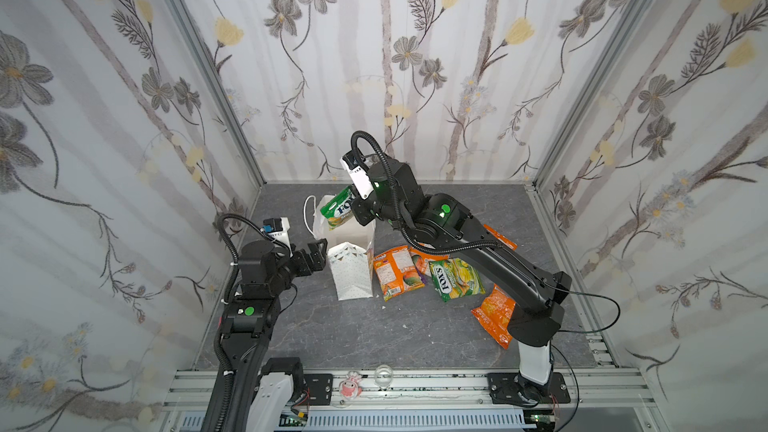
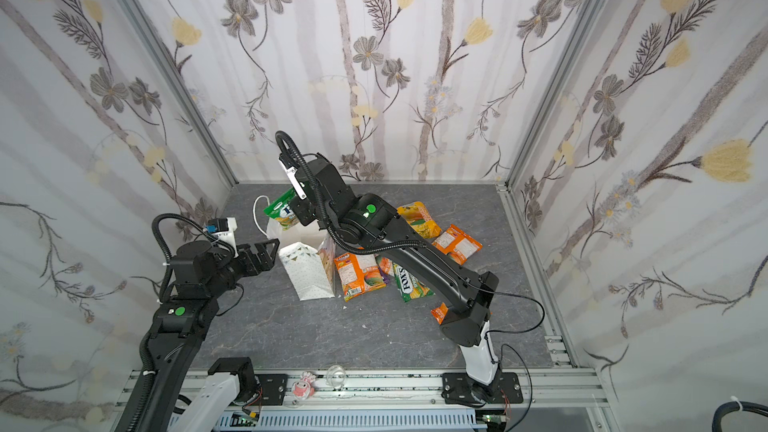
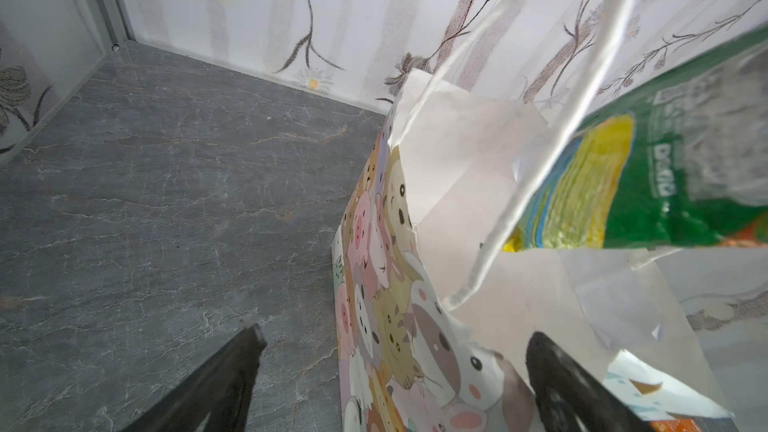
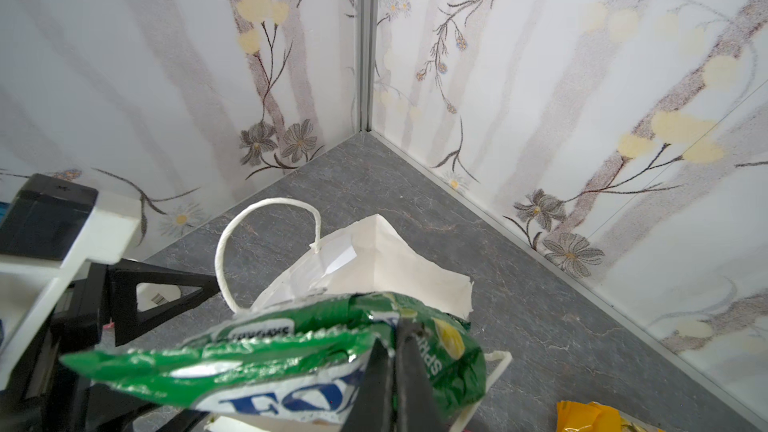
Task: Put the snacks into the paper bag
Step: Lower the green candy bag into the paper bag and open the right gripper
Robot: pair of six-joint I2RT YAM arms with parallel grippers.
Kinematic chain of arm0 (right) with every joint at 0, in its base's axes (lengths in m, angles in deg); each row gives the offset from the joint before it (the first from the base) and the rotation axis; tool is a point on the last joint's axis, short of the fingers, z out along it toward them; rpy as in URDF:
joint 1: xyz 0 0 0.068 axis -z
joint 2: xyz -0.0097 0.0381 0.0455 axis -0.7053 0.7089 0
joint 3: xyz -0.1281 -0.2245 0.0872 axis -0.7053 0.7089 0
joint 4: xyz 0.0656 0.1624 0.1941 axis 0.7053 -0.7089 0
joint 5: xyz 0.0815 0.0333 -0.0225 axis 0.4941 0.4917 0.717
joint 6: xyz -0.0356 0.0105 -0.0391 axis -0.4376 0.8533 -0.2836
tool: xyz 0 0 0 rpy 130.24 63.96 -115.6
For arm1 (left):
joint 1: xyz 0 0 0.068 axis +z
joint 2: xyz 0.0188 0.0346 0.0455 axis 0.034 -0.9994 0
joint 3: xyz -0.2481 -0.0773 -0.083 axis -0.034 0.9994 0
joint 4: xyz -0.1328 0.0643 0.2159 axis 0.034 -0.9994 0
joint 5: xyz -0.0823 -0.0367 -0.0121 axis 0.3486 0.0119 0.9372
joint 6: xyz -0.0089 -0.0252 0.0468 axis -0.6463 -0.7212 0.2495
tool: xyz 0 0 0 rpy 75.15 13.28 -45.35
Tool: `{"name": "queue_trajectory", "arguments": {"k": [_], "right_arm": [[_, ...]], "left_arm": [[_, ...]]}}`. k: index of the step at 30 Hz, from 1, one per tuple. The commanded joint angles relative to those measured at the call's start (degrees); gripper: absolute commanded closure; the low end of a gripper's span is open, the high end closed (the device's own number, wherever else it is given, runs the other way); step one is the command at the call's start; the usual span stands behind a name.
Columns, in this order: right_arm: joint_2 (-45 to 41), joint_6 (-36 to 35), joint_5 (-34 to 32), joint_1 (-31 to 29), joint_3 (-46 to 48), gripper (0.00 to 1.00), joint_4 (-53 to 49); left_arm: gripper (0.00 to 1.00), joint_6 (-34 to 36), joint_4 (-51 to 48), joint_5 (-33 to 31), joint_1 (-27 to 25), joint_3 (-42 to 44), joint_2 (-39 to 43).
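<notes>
Right wrist: right tool (image 4: 392, 334) pinching green packet (image 4: 270, 363) above paper bag (image 4: 395, 259); left tool (image 3: 397, 336) spread.

The right arm (image 1: 498, 259) hides part of an orange packet (image 1: 493, 317); the blurred green packet (image 3: 665, 184) runs off-frame.

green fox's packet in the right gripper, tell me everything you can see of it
The green FOX'S packet is a crinkly, glossy plastic pouch, green with white-and-blue lettering, yellow print and a zigzag crimped edge. It looks puffy and sealed. The right gripper is shut on it, pinching it near one side, so it is held tilted in the air over the open mouth of the paper bag. Whether its lower end touches the bag's rim cannot be told.
</notes>
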Motion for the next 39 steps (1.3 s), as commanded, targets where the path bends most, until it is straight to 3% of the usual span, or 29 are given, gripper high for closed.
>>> {"name": "queue_trajectory", "arguments": {"k": [1,13,39], "right_arm": [[-0.02,-5.65,0.22,-0.05,-0.67,1.0,0.25],[2.36,-11.04,5.17,0.0,-0.76,1.0,-1.64],[8.17,-15.36,3.77,0.97,-0.91,1.0,3.35]], "left_arm": [[0.0,-0.26,1.03,0.5,0.01,0.21,0.15],[0.0,-0.2,0.94,0.64,0.03,0.19,0.05],[0.0,0.0,1.02,1.84,0.01,0.14,-0.07]]}}
